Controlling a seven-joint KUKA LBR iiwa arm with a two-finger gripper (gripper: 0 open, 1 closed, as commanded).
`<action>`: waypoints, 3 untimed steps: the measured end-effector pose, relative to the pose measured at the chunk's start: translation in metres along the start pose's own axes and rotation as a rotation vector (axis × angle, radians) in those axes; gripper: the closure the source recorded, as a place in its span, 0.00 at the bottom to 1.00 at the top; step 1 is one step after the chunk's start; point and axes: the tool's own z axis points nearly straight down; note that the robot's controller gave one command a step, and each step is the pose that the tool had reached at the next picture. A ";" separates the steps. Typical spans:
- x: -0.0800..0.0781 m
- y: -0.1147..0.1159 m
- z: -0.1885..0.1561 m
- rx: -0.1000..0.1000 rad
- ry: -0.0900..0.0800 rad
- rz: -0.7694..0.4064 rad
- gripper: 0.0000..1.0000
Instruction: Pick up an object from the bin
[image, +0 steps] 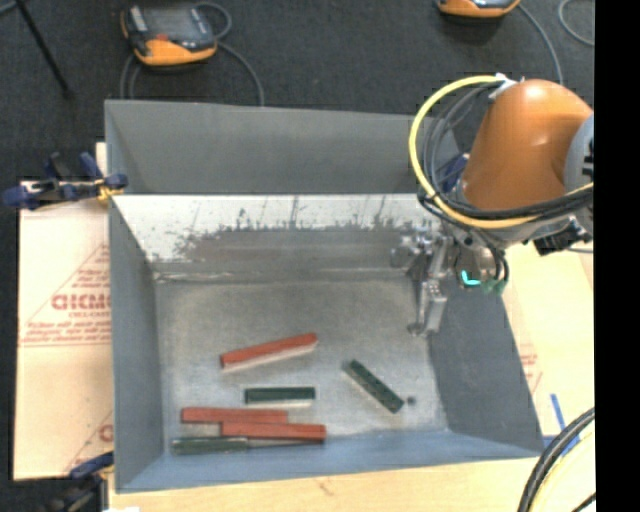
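Near the bin's (260, 160) right wall: hand (426, 326) (spread or pressed together, could not be told). Nearest item: dark green bar (375, 386) — lay just toward the view's lower left, long axis diagonal.

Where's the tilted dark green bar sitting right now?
In the camera view, the tilted dark green bar lies on the right part of the bin floor, below and apart from the gripper, right of the short level green bar.
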 end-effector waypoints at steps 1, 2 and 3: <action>-0.001 0.000 -0.005 0.001 -0.008 -0.001 0.00; 0.015 0.019 0.037 0.002 -0.015 -0.001 0.00; 0.027 0.029 0.097 0.001 -0.010 -0.044 0.00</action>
